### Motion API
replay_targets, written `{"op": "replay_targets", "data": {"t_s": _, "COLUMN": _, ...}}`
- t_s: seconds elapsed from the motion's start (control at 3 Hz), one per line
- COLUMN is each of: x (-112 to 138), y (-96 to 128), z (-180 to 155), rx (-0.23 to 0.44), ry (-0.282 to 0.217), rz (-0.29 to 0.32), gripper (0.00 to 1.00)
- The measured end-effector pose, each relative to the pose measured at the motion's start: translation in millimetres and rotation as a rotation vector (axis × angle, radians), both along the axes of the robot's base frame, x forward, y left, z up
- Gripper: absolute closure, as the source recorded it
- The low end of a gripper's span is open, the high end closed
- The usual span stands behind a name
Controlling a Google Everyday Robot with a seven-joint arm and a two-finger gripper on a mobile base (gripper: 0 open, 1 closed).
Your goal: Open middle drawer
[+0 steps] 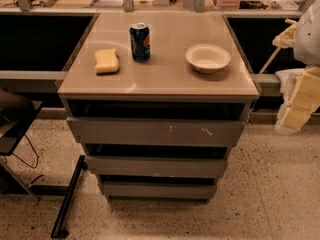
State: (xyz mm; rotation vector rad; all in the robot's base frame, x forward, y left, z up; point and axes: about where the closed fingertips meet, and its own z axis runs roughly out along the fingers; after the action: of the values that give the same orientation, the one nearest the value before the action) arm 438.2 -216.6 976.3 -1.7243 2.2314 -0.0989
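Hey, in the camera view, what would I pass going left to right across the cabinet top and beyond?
Yellow sponge → blue soda can → white bowl → then, past the right edge of the cabinet top, the gripper at the picture's right side.

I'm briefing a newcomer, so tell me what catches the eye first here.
A grey cabinet fills the centre, the middle drawer between a scratched upper front and a shorter lower one. On top stand a yellow sponge, a blue can and a white bowl in a row. The gripper hangs at the right edge, apart from the cabinet.
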Motion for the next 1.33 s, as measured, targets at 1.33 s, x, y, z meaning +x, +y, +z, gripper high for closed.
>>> {"op": "replay_targets", "data": {"t_s": 1.33, "x": 18, "y": -6, "z": 176, "rx": 0.082, "ry": -0.301, "rz": -0.242, "gripper": 0.00}}
